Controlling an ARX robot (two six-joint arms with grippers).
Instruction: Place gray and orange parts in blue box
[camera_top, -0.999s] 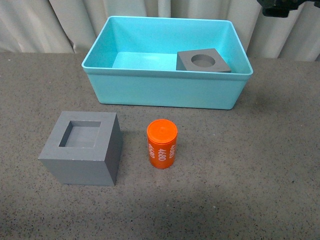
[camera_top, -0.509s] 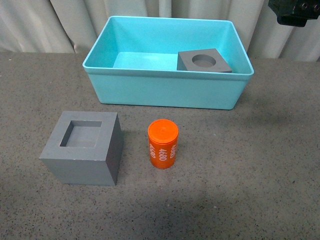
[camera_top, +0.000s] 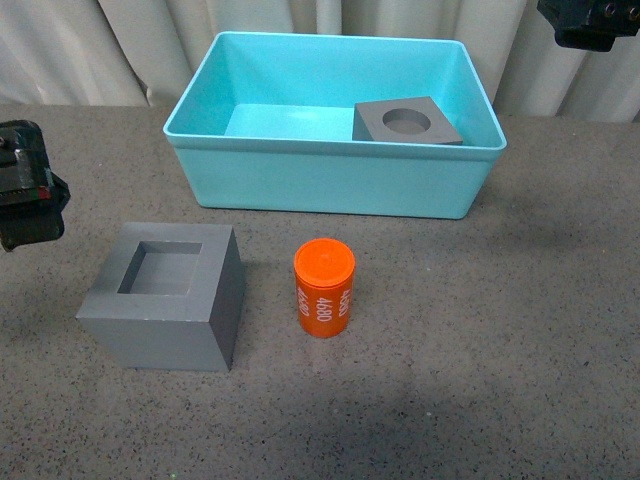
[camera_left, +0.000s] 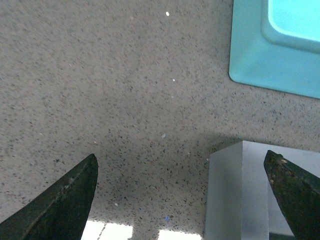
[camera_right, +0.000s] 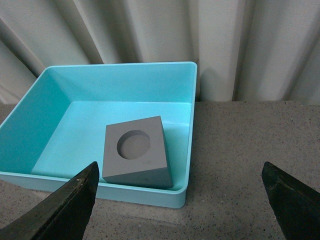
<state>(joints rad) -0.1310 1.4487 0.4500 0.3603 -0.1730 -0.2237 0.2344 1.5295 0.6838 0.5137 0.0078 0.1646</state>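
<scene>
The blue box (camera_top: 330, 185) stands at the back of the table. The gray cube with a round recess (camera_top: 406, 123) lies inside it at its right side; it also shows in the right wrist view (camera_right: 136, 152), inside the box (camera_right: 60, 130). The gray cube with a square recess (camera_top: 165, 297) sits on the table in front, left. The orange cylinder marked 4680 (camera_top: 324, 287) stands upright to its right. My left gripper (camera_top: 28, 200) is open at the left edge, left of the square-recess cube (camera_left: 250, 190). My right gripper (camera_top: 590, 22) is open, high at the top right.
The table is a speckled gray surface (camera_top: 480, 330). A pale pleated curtain (camera_top: 110, 50) hangs behind the box. A corner of the box (camera_left: 275, 55) shows in the left wrist view.
My left gripper has come into the front view at the left edge. The right gripper moved right a second ago and has since held still.
</scene>
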